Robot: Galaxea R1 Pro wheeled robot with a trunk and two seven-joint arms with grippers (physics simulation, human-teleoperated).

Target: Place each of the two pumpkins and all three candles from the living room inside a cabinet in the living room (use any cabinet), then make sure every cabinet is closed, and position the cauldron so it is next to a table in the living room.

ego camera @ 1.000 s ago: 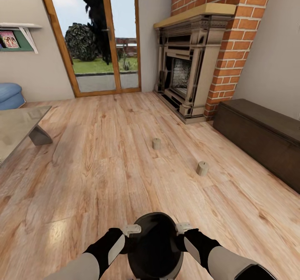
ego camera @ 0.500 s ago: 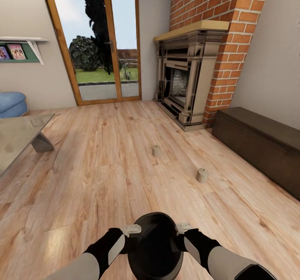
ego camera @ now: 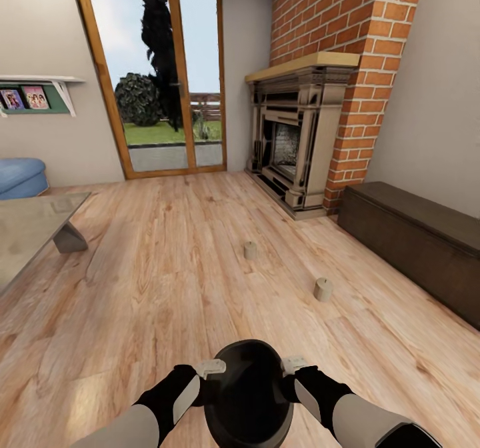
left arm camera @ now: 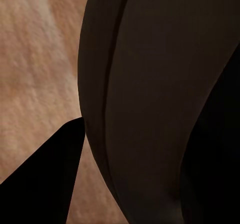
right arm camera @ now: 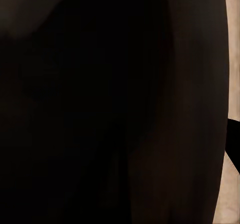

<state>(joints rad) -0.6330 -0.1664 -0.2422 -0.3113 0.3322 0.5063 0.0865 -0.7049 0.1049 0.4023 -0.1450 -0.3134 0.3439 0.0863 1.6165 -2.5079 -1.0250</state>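
Note:
The black cauldron (ego camera: 248, 395) hangs low in the middle of the head view, held by its rim from both sides. My left gripper (ego camera: 212, 369) is shut on its left rim and my right gripper (ego camera: 293, 366) on its right rim. Both wrist views are filled by the cauldron's dark wall (left arm camera: 160, 104) (right arm camera: 100, 104). Two tan candles (ego camera: 250, 251) (ego camera: 323, 289) stand on the wooden floor ahead. The long dark-brown cabinet (ego camera: 413, 238) runs along the right wall, its fronts shut. The glass-topped table (ego camera: 30, 228) shows at the left edge. No pumpkin and no third candle is in view.
A brick fireplace (ego camera: 300, 141) stands at the back right, just beyond the cabinet. A glazed door (ego camera: 160, 81) fills the far wall. A blue seat (ego camera: 20, 176) and a wall shelf (ego camera: 40, 91) are at the far left. Wooden floor lies between me and the candles.
The whole head view has shifted: candles, fireplace and cabinet sit lower in the picture and more of the door top shows. Arms and cauldron keep the same pose.

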